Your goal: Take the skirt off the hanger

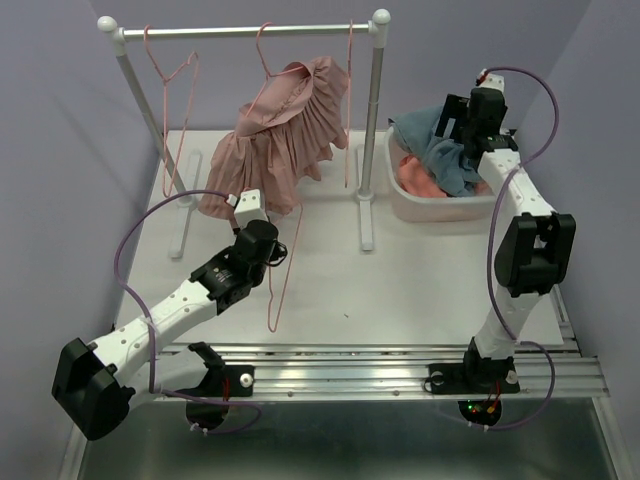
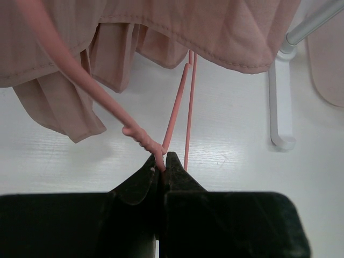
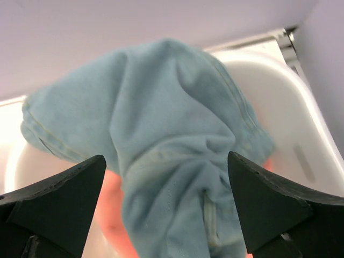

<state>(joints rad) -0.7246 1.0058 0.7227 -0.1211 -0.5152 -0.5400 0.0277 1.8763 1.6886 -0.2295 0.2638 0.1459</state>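
Note:
The dusty-pink skirt (image 1: 285, 135) hangs from a pink hanger hooked on the rail (image 1: 250, 31); its lower hem hangs clear above the table at the left. My left gripper (image 1: 272, 248) is just below the hem and is shut on the twisted neck of a pink wire hanger (image 1: 283, 270). In the left wrist view the gripper (image 2: 163, 159) pinches that hanger (image 2: 141, 137), whose wires run up under the skirt (image 2: 226, 32). My right gripper (image 1: 455, 125) is open above the basket, over a blue denim garment (image 3: 177, 107), touching nothing.
The white basket (image 1: 415, 205) at the back right holds the denim and an orange cloth; its rim shows in the right wrist view (image 3: 301, 123). Empty pink hangers (image 1: 180, 75) hang on the rail. The rack's right post (image 1: 373, 120) and foot (image 2: 280, 107) stand beside the skirt.

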